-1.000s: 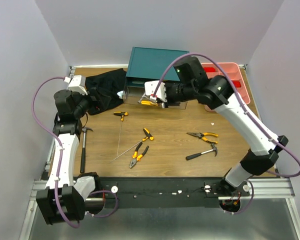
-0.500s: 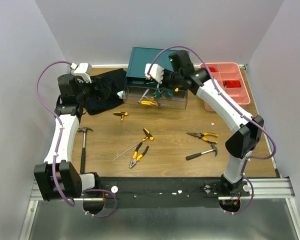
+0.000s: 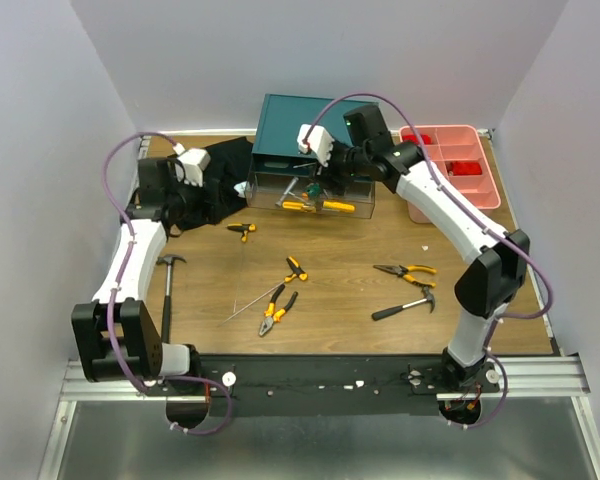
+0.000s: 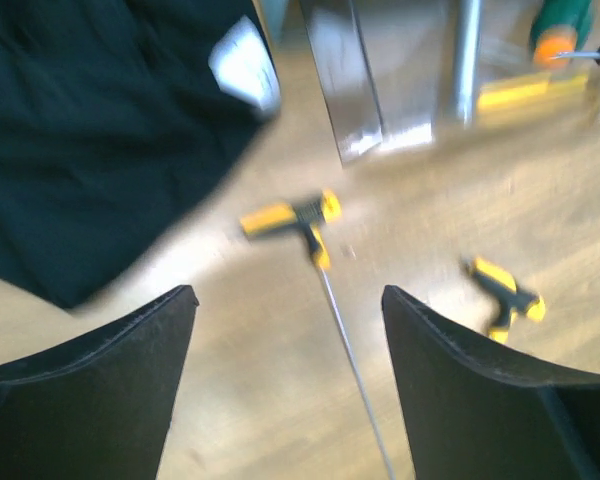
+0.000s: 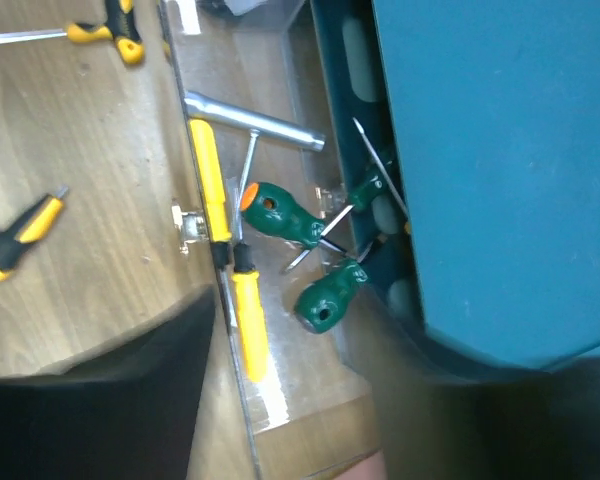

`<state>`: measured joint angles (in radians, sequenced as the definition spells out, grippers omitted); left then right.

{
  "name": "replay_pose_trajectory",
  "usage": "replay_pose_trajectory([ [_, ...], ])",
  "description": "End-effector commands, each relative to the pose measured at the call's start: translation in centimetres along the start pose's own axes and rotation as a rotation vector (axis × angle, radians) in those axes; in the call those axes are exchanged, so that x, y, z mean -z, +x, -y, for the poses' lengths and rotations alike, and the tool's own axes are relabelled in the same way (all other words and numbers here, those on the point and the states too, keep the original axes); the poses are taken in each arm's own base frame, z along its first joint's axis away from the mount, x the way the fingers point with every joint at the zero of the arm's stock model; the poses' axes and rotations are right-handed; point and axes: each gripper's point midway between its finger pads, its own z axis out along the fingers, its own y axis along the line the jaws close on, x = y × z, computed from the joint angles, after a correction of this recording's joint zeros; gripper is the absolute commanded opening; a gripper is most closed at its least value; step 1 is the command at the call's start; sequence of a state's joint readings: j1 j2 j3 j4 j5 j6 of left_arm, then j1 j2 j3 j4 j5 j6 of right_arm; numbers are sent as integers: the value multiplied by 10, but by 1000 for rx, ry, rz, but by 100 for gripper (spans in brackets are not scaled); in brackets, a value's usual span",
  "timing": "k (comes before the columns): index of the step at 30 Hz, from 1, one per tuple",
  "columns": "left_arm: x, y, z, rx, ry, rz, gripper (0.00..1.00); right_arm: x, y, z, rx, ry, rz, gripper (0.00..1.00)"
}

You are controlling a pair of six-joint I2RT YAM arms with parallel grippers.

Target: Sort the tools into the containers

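Counting two hammers (image 3: 166, 290) lying well behind the left claw (image 4: 288, 300), spread wide and empty, probably lining up on the T-driver (image 4: 290, 215) just ahead of its tips. Farther off, hanging the right claw (image 5: 295, 340) open and empty over the drawer (image 5: 265, 75), two green screwdrivers (image 5: 280, 212) lying crossed directly beneath, apparently sorted already.

Teal cabinet (image 3: 305, 122), pink tray (image 3: 479, 190)

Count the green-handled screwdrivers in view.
3 screwdrivers, all in the open drawer: one beside the yellow handle, the others nearer the teal cabinet body. More may hide farther inside.
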<state>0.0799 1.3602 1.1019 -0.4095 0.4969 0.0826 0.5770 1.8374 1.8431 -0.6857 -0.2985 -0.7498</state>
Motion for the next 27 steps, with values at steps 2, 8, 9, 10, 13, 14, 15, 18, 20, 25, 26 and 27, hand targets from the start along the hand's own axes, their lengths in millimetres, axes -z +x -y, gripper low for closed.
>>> replay_pose_trajectory([
  [2, -11, 84, 32, 29, -19, -183, 81, 53, -38, 2, -88, 82, 116, 72],
  [8, -48, 102, 17, 163, -211, -186, 74, 78, -30, 10, -86, 212, 123, 72],
  [9, -53, 99, 13, 176, -233, -176, 73, 79, -25, 10, -92, 226, 112, 72],
  [10, -56, 95, 6, 189, -271, -162, 73, 86, -28, 12, -94, 242, 118, 72],
  [13, -67, 91, -5, 203, -322, -159, 71, 93, -26, 12, -106, 258, 114, 72],
  [14, -73, 96, -8, 209, -327, -178, 71, 94, -24, 12, -107, 263, 110, 72],
  [15, -77, 96, -9, 213, -328, -178, 70, 95, -23, 12, -104, 272, 107, 72],
  [18, -92, 97, -6, 245, -294, -194, 68, 93, -12, 14, -103, 292, 78, 72],
  [20, -101, 98, -4, 268, -274, -203, 65, 92, -10, 15, -105, 297, 71, 72],
  [25, -112, 105, -6, 271, -273, -239, 62, 90, -6, 21, -101, 312, 59, 72],
  [26, -114, 110, -7, 271, -272, -253, 61, 90, -5, 22, -103, 314, 56, 72],
  [27, -114, 111, -6, 273, -270, -256, 61, 89, -4, 23, -104, 314, 54, 72],
])
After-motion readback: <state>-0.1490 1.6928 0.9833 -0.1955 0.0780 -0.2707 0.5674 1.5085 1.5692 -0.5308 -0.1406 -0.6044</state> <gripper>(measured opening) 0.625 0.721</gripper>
